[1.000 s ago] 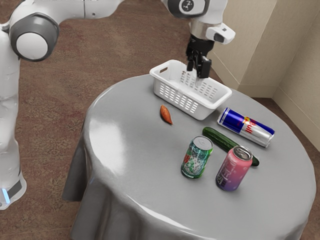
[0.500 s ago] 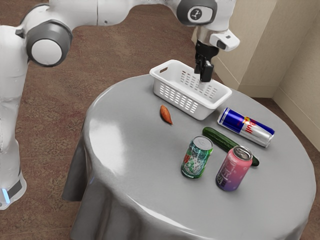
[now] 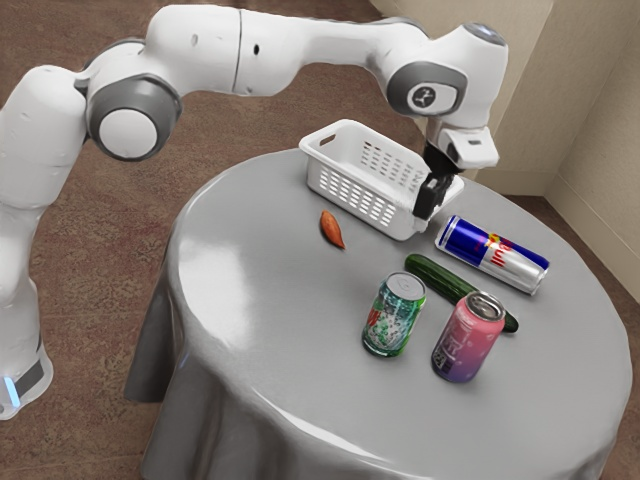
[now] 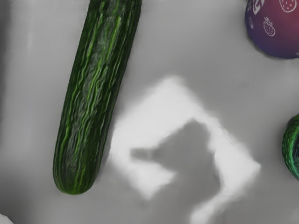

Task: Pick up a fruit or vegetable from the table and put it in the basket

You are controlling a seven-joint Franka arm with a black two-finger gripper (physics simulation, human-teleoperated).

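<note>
Cucumber (image 3: 437,273) right of centre and sweet potato (image 3: 331,229) mid-frame both await the upper-centre basket (image 3: 350,197); gripper's (image 3: 426,211) spread, I cannot tell.

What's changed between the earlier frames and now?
The end effector moved from over the basket toward the exterior view's right and lower, to by the basket's corner near the blue-and-silver can. Nothing was visibly picked up or let go. The basket, cucumber, orange-brown vegetable, green can, pink can and blue-and-silver can stayed put.

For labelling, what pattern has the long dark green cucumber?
The cucumber has lighter green lengthwise streaks, clearest in the wrist view.
</note>
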